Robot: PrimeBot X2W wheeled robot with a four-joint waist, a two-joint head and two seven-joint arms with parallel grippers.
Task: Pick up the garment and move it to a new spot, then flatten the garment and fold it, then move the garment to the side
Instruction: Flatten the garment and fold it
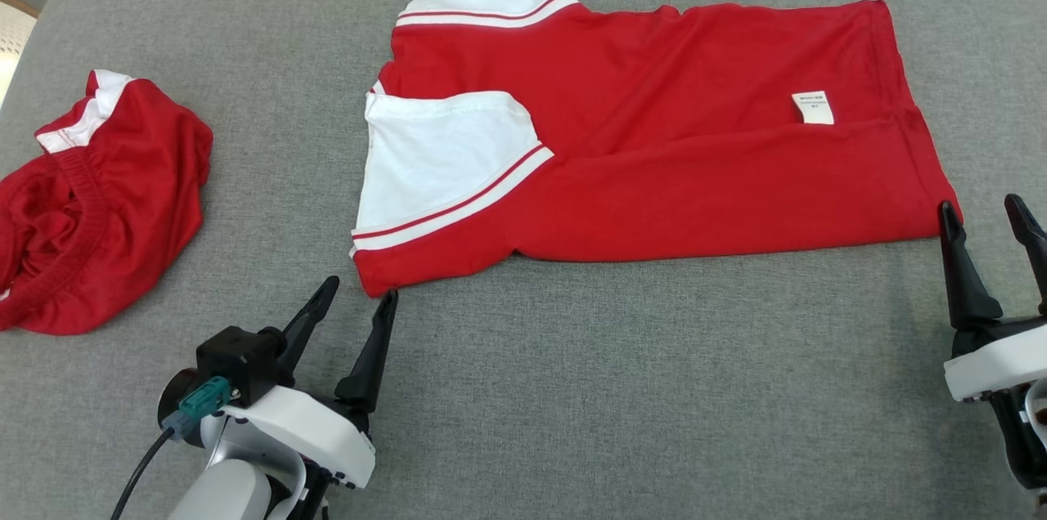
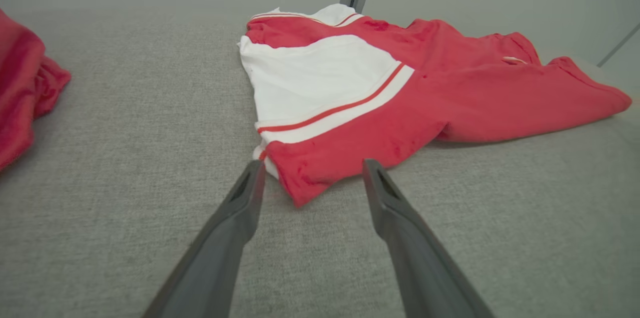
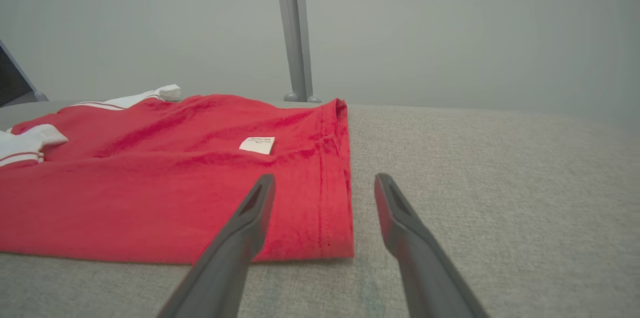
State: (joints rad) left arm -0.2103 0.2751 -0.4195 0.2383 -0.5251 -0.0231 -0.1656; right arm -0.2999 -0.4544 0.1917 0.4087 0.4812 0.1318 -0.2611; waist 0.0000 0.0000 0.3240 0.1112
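The garment is a red shirt with white, red-striped sleeves and a small white label, lying folded lengthwise on the grey padded table. My left gripper stands open just short of the shirt's near left corner; in the left wrist view that corner of the garment lies between the tips of the left gripper. My right gripper is open at the near right corner. In the right wrist view the garment has its hem corner in front of the spread right gripper. Neither gripper holds cloth.
A second red garment with white trim lies crumpled at the table's left edge, also seen as red cloth in the left wrist view. A grey post stands behind the table. Bare grey padding stretches along the near side.
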